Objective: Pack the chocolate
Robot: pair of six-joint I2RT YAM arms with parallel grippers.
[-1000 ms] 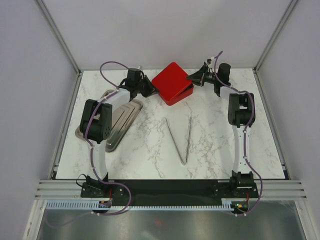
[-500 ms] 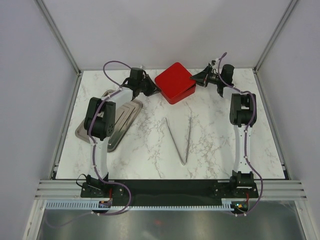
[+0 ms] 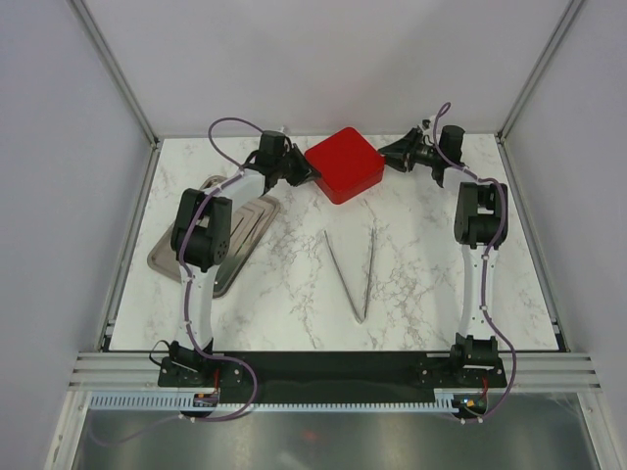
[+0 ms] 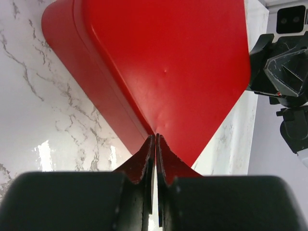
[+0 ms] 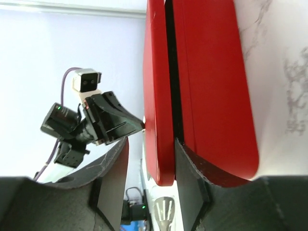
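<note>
Two grippers stand at the red box [image 3: 343, 164], which sits at 12 o'clock on the marble table [image 3: 411, 294]. I read the left gripper [image 4: 155, 138] as pressed together, pinching nothing, its tips meeting the box corner that points to 9 o'clock. I read the right gripper [image 5: 152, 140] as spread, at the box's 2 o'clock side. Its fingers [image 5: 110, 183] straddle the edge of the upper shell [image 5: 156, 72], and a gap shows between the outer finger and that shell. A dark seam separates the upper shell from the lower shell [image 5: 211, 86], which rests on the table. Metal tongs [image 3: 355, 274] lie near table centre, at 6 o'clock from the box, arms splayed toward 12 o'clock, well apart from both grippers. A steel tray [image 3: 250, 225] lies at 9 o'clock, partly under the left arm. Chocolate shows in no view, so I cannot tell where it is
</note>
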